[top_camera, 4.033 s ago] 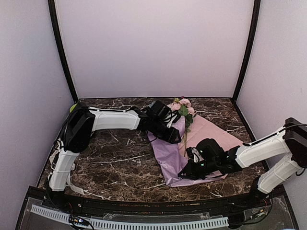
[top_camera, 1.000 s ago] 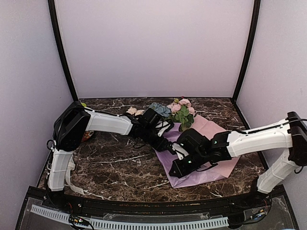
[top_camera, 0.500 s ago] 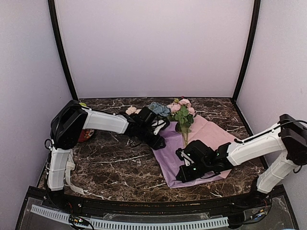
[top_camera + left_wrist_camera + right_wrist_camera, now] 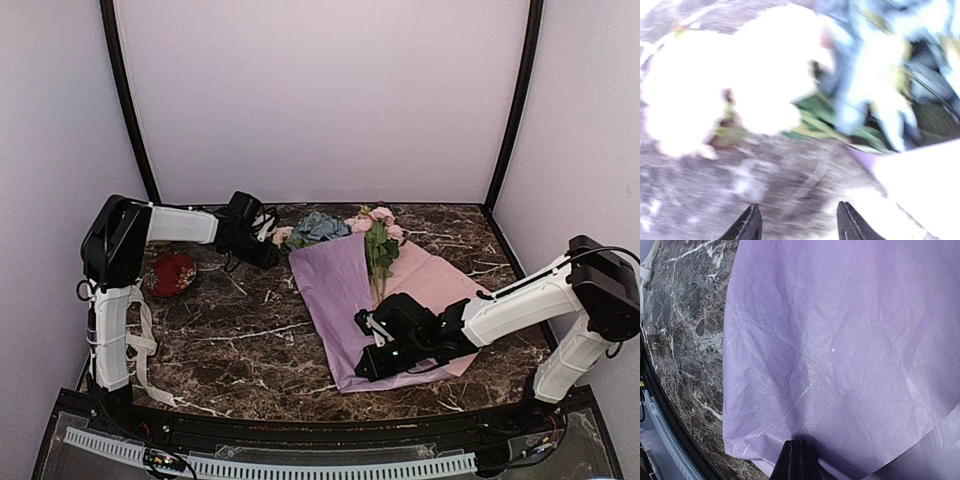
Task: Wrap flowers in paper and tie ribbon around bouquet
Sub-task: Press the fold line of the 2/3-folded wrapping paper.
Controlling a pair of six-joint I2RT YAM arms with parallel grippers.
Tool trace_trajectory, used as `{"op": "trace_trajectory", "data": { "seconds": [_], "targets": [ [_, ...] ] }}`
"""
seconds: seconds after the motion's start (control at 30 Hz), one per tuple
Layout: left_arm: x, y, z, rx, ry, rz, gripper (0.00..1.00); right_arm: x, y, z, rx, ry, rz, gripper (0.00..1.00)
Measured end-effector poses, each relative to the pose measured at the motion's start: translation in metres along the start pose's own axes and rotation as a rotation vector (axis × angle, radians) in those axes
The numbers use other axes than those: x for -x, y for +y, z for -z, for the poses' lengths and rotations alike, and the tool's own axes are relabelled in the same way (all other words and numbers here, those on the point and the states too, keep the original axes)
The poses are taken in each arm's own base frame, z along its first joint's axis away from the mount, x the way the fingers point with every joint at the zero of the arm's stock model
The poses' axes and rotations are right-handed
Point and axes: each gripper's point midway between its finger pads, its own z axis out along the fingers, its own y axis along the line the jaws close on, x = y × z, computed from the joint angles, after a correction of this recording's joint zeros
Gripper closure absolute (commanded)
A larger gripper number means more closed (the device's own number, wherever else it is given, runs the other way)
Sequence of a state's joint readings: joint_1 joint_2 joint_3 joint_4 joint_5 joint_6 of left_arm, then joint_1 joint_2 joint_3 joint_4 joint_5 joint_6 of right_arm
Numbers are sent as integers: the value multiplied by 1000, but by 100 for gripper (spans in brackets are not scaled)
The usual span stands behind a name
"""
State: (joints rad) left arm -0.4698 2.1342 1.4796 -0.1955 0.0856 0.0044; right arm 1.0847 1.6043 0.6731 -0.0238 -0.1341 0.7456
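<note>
**Left arm backs off to the loose blooms; the wrap lies open**

Your left pincer (image 4: pixel 797 227) has left the middle of the paper (image 4: pixel 335 300). A second ago it sat there beside the stems. Now the arm has swung to the far left of the worktop (image 4: pixel 240 330). Its jaws stand apart with nothing between them, aimed at the cream roses (image 4: pixel 282 236) and the blue bloom (image 4: pixel 318 226). That wrist view is blurred, so how close the tips are you cannot tell.

Your right pincer (image 4: pixel 795 456) is still low at the sheet's near edge. It is closed on that edge, and creases fan out from the pinch.

With the left arm gone, the lilac face has spread wider to the left and lies almost flat. The pink face shows on the right. The flowers (image 4: pixel 380 250) with pink heads lie along the line between the two faces, heads at the far end. The cream roses and blue bloom lie off the sheet, just beside its far left corner.

For the task, this reads as a step back from folding. The cone is not formed, and part of the bunch is not yet on the paper. You probably need those loose blooms laid beside the pink ones before the right side folds over. Tying has not begun.
</note>
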Motion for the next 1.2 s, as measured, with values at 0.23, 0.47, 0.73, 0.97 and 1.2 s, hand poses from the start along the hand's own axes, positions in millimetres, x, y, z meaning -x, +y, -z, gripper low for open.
{"op": "trace_trajectory", "data": {
  "seconds": [0.23,0.47,0.73,0.97,1.2],
  "targets": [
    [18,32,11,55,-23,49,59,0,1,0,0,2,1,100],
    [-4,-113,66,-186,-83,-187,68,1,3,-2,5,10,2,100],
    [-65,-232,80,-477,-19,-305,73,1,6,-3,17,17,7,100],
    [-110,-200,46,-354,95,-280,72,1,7,-4,21,16,9,100],
    [-117,-168,52,-188,78,-293,71,1,6,-4,21,16,10,100]
  ]
}}
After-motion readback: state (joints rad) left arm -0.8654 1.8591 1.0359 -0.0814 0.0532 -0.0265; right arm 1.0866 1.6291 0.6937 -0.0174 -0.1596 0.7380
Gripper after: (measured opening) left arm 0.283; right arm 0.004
